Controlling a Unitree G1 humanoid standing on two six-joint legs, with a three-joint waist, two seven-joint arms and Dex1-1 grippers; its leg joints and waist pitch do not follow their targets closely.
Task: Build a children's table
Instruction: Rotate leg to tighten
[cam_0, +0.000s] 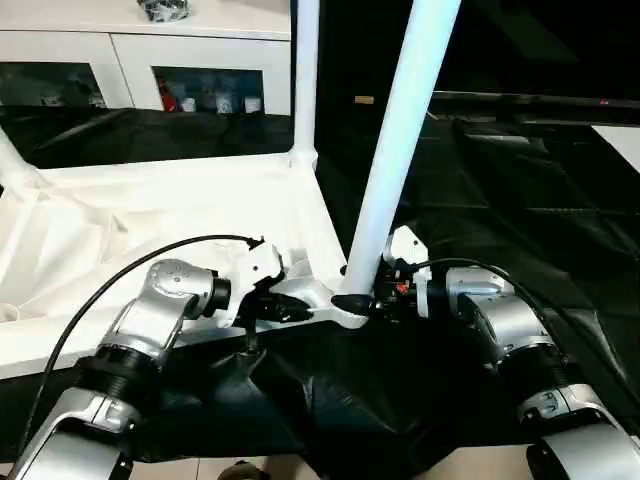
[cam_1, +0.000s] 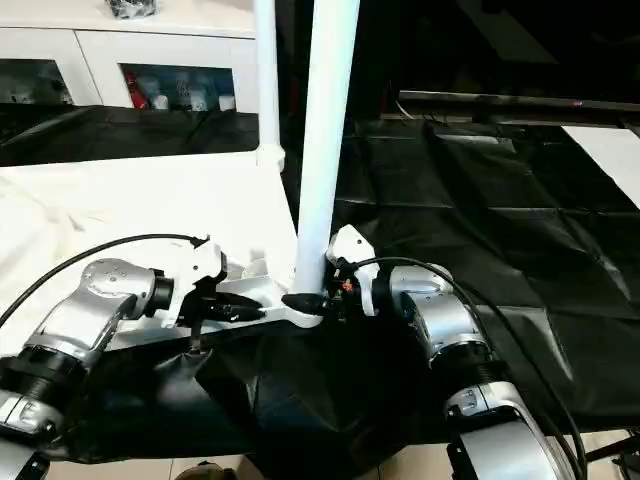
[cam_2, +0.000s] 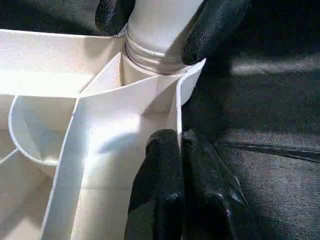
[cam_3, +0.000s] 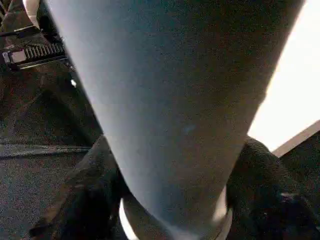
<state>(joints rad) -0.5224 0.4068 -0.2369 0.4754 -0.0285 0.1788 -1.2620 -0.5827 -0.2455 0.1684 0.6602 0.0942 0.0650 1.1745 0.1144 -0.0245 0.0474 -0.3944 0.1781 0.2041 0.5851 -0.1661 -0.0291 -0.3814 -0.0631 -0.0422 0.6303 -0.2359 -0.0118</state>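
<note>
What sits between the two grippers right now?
The near leg's base in the tabletop's corner socket. In the left wrist view, the right gripper straddles it; the left gripper pinches the corner wall.

- We see the white table top (cam_0: 180, 210) lying upside down — ribbed underside up — on black sheeting.
- Near-corner leg (cam_0: 400, 140) stands upright in its socket (cam_2: 150, 55); another leg (cam_0: 305, 75) rises behind.

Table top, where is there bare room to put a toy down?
On the black sheet right of the near leg, out toward the dark edge. Also the white table top between the far leg and the left tool. The near corner, where both tools meet, is crowded.
</note>
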